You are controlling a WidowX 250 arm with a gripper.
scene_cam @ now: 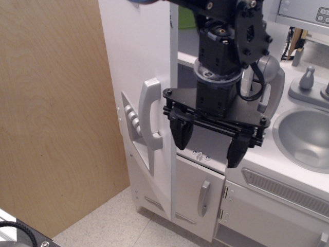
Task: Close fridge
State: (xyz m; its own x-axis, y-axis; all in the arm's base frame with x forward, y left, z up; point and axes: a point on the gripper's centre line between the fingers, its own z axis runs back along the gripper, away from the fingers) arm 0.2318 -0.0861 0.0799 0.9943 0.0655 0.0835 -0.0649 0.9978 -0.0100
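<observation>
The fridge (134,46) is a tall white toy-kitchen unit. Its big white door (154,170) stands swung out toward the camera and is seen at a steep angle. The door carries a long vertical grey handle (149,110) and a recessed grey dispenser panel (133,123) with buttons. My black gripper (209,143) hangs just right of the door's free edge, in front of the open compartment. Its two fingers (181,135) are spread apart and hold nothing. It points downward and touches neither the handle nor the door.
A smaller white lower door (198,206) with a short grey handle (204,198) sits below the gripper. A grey toy telephone (273,85) is behind my arm. A grey sink (306,136) and faucet (307,78) lie to the right. A wooden panel (51,103) stands left.
</observation>
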